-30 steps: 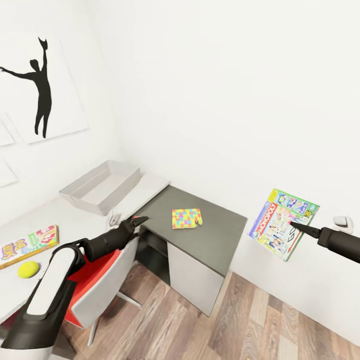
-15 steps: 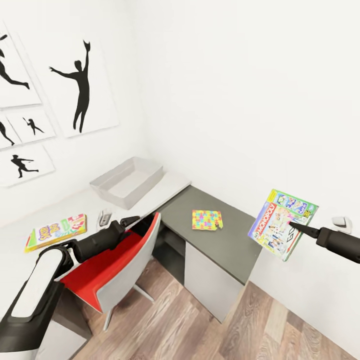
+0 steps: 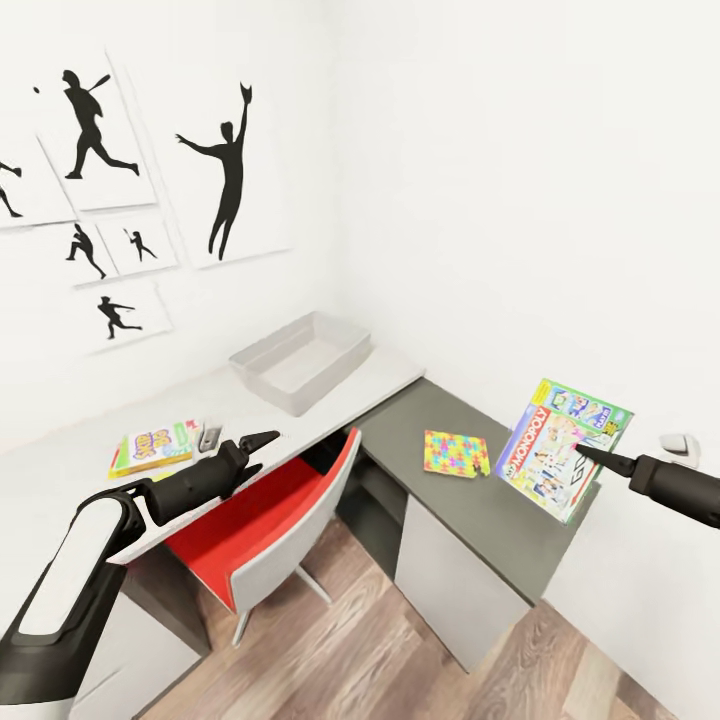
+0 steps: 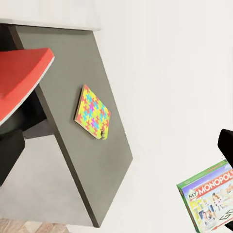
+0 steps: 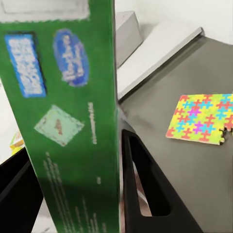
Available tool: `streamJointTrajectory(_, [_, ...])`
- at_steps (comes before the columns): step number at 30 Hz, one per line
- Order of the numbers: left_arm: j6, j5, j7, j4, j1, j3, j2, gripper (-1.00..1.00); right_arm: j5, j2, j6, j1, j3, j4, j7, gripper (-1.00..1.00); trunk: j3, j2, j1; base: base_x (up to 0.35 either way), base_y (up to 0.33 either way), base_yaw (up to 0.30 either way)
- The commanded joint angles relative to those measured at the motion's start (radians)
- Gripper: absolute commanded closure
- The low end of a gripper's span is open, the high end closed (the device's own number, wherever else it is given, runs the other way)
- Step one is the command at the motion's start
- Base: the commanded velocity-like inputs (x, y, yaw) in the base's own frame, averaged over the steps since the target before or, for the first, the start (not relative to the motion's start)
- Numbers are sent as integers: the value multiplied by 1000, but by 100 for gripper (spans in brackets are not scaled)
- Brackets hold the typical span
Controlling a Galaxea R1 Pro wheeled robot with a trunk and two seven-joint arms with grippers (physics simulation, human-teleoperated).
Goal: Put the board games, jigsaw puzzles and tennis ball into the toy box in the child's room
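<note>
My right gripper (image 3: 585,453) is shut on a green Monopoly board game (image 3: 562,447), held upright in the air over the right end of the dark grey cabinet (image 3: 500,510). In the right wrist view the game's green side (image 5: 73,111) stands against one finger (image 5: 145,189). The colourful jigsaw puzzle (image 3: 456,452) lies flat on that cabinet. The light grey toy box (image 3: 300,360) rests on the white table (image 3: 70,480), and a Skip-Bo board game (image 3: 155,447) lies left of it. My left gripper (image 3: 262,448) hovers open above the chair. The tennis ball and the bed are out of view.
A red-seated chair (image 3: 270,510) is tucked under the table's corner. A small grey part of my left wrist shows beside the Skip-Bo box. A similar part (image 3: 680,443) sits on my right wrist. White walls close in on both sides; wood floor (image 3: 350,650) lies below.
The whole picture has slid to the right, so the camera turned left. Both arms keep their pose, and the right gripper still holds the Monopoly box.
</note>
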Motion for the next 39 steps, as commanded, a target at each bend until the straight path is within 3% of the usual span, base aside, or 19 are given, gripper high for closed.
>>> streamJointTrajectory(1, [2,11,10,0,-1,0,0,-100,-2,0,6,-1,-1,0,9,100,-2,-2,1,236,-105,291])
streamJointTrajectory(39, [3,37,14,2,-2,-7,-6,-100,4,4,6,-2,10,0,6,100,-2,-2,1,71,-20,293])
